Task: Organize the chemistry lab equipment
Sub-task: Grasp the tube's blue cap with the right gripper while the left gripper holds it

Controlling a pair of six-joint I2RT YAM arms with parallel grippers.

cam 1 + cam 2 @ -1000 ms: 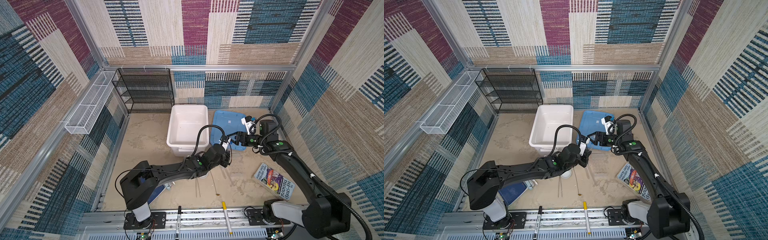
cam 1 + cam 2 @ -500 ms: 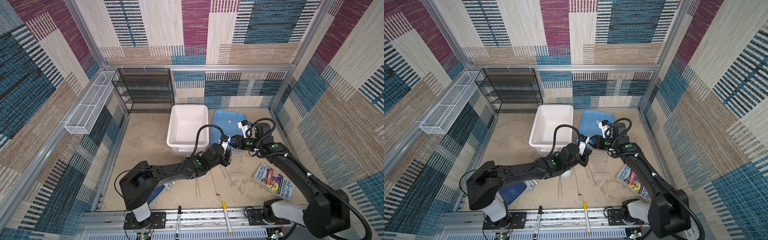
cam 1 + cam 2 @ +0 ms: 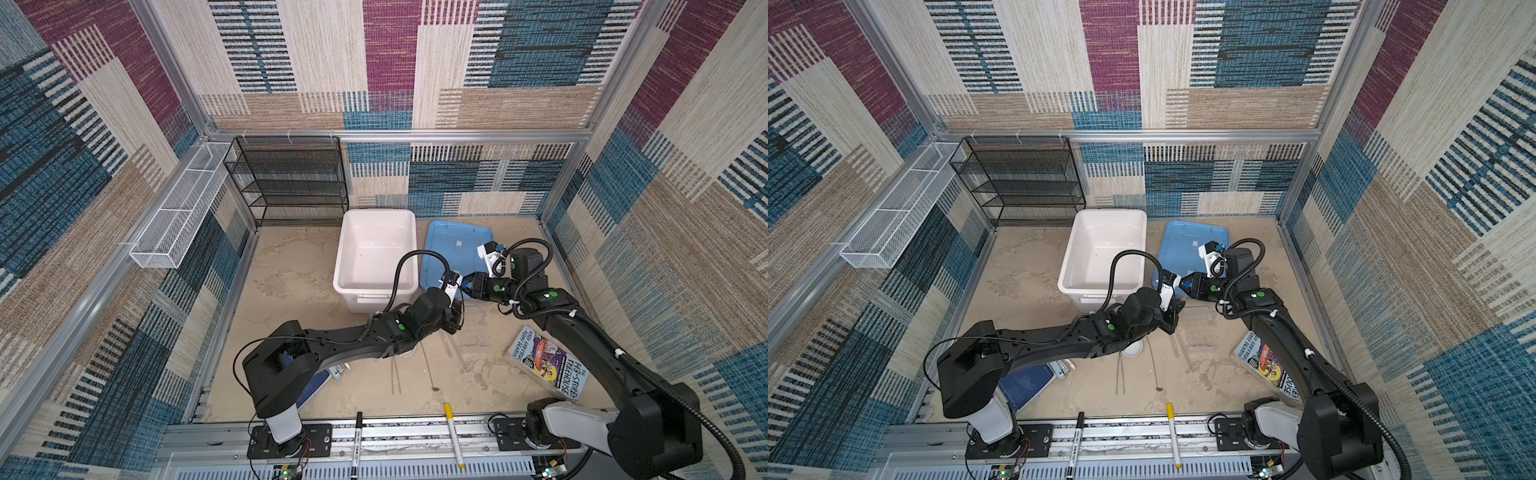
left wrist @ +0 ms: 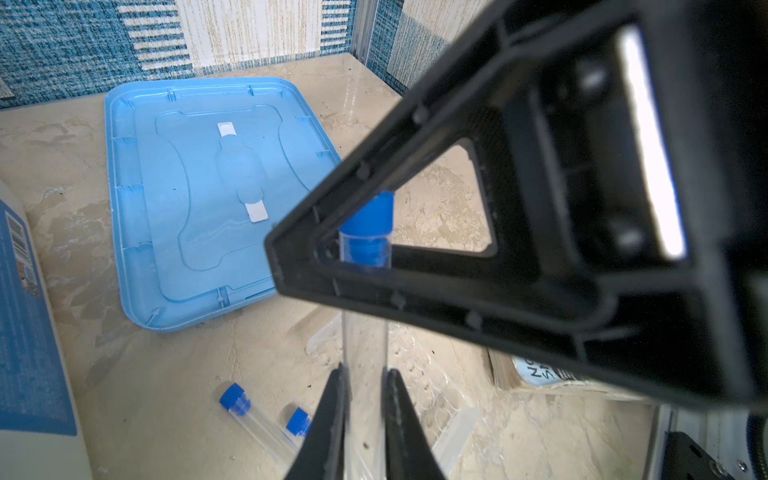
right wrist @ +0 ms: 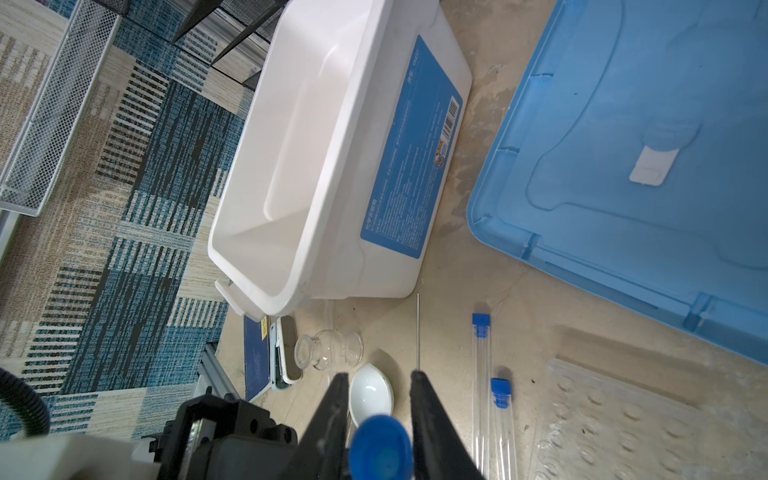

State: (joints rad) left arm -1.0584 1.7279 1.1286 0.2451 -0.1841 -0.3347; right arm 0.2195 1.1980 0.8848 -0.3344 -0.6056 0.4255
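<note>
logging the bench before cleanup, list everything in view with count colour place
clear blue-capped test tubes: 3, clear, two lying by rack, one in the grippers
clear plastic rack: 1, clear, centre-right
small white dish: 1, white, near bin
small glass beaker: 1, clear, beside dish
metal tweezers: 1, silver, front
long thin spoon: 1, silver, beside tweezers
white plastic bin: 1, white, back
blue plastic lid: 1, blue, right of bin
black mesh shelf: 1, black, back wall
white wire basket: 1, white, left wall
books: 2, colourful at right, blue under left arm
pale blue stapler: 1, blue, by blue book
marker pens: 2, black and yellow, front rail
left gripper: shut on held tube
right gripper: jaws flanking its cap
</note>
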